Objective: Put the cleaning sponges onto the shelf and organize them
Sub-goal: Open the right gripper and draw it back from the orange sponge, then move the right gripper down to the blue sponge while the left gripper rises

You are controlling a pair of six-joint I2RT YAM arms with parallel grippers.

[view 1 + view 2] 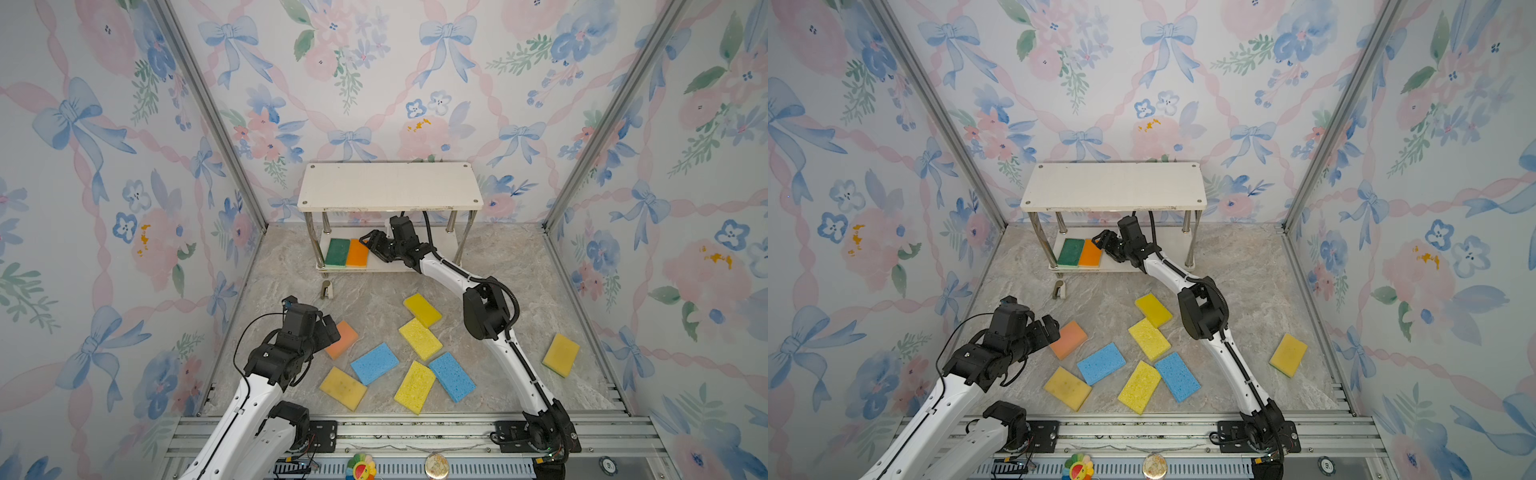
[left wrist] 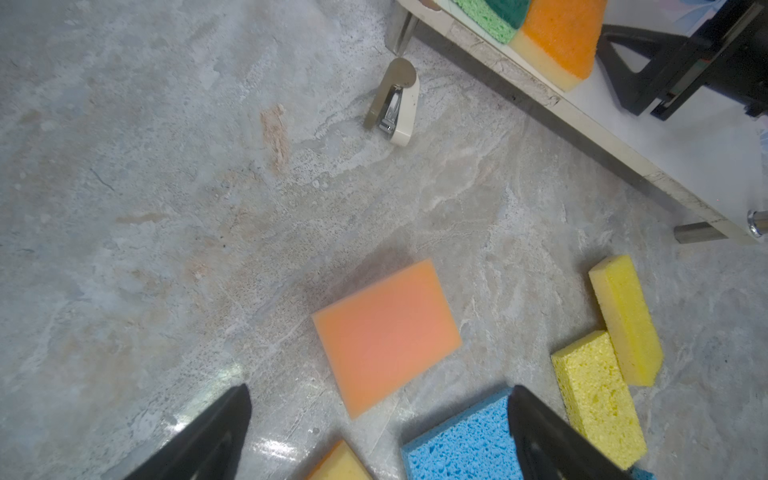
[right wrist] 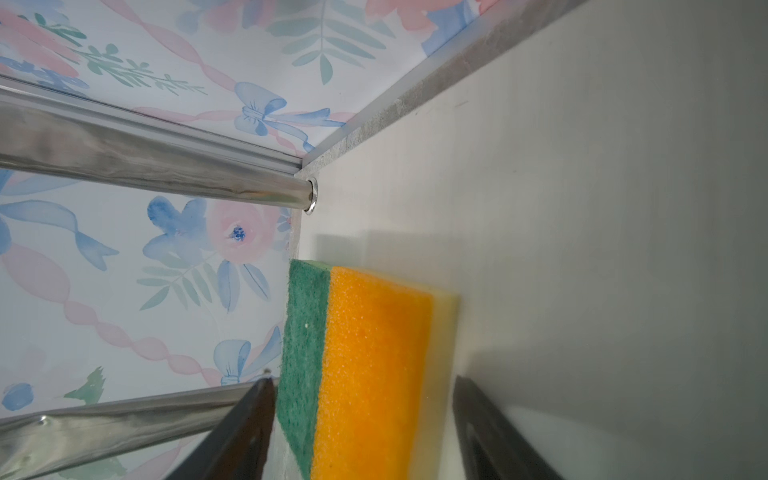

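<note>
Two right fingers [image 3: 245,428]: stood apart with nothing held between them; only their tips showed in the right wrist view, the rest cut off by the frame.
orange sponge [image 3: 370,374]: lay flat on the lower board, just ahead of the right fingers and in line with their gap; in the left wrist view no bare board showed between it and their tips.
green sponge [image 3: 303,353]: touched the orange sponge on its far side and was largely hidden behind it in the right wrist view.
shelf [image 1: 390,187]: its top board did not hide the back of the lower board in both top views.
left fingers [image 2: 208,440]: spread wide and empty above the table [image 2: 124,208]; their bases were cut off.
peach sponge [image 2: 386,332]: lay flat on the table just ahead of the left fingers, apart from them; the left arm covered part of it in both top views.
loose sponges [image 1: 420,338]: seven more on the table, two blue and five yellow.
small metal clip [image 2: 395,104]: lay near a front shelf leg; its kind was hard to tell.
</note>
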